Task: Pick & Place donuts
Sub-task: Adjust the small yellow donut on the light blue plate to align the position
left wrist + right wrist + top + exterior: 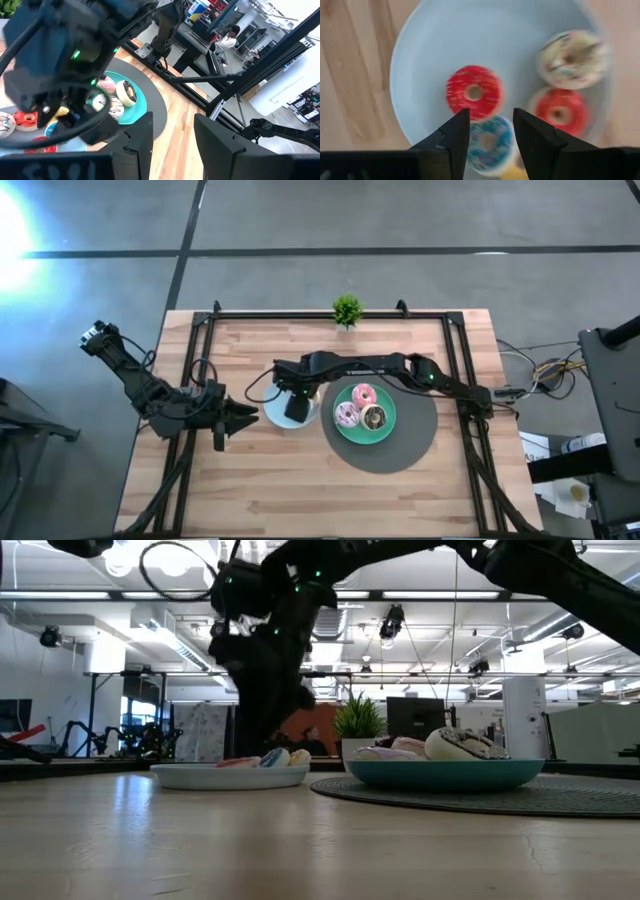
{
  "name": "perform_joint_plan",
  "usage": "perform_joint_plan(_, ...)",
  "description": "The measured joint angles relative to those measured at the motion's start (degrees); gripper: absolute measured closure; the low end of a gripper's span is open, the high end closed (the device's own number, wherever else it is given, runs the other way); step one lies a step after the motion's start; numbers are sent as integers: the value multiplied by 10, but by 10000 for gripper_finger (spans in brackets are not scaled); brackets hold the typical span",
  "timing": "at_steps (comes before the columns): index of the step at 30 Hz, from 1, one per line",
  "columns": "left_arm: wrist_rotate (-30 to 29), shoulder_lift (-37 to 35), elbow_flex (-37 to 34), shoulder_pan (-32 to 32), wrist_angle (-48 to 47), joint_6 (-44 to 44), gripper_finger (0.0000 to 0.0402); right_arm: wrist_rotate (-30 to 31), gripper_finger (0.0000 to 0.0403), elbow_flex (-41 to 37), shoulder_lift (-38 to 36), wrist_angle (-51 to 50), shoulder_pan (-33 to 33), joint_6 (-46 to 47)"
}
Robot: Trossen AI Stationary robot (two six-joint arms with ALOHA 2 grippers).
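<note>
The mini donuts [474, 93] are lying on the light-blue plate [272, 412] near the table's [400, 500] middle, and the right gripper [490, 131] is hovering over them, fingers parted and empty. This looks like a release just made, or a pick about to start. Next it needs lowering squarely around one ring; the left gripper [240, 420] is waiting half-open beside the plate, toward the left edge.

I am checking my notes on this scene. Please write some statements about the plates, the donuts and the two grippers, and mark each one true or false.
1. The right gripper is above the light-blue plate, its fingers apart. True.
2. The green plate holds three larger donuts. True: they are the pink donut, the pale pink donut and the chocolate donut.
3. The green plate rests directly on the wood. False: it sits on a dark round mat.
4. The light-blue plate is empty. False: several mini donuts lie in it, among them a red mini donut.
5. The left gripper holds a donut. False: it is open and empty, beside the light-blue plate.
</note>
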Motion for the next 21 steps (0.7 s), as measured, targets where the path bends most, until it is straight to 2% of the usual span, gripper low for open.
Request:
perform_joint_plan(6,0,0,0,-4,0,0,285,114,268,11,-16,-59,-1,-84)
perform_joint_plan(11,0,0,0,-8,-2,-6,285,110,286,-5,-16,-109,-12,-153)
perform_joint_plan(16,0,1,0,-14,-7,-14,285,106,304,-19,-24,-112,-10,-203)
perform_joint_plan(21,0,2,-1,-14,-9,-14,285,65,312,-35,-25,-111,-2,-226)
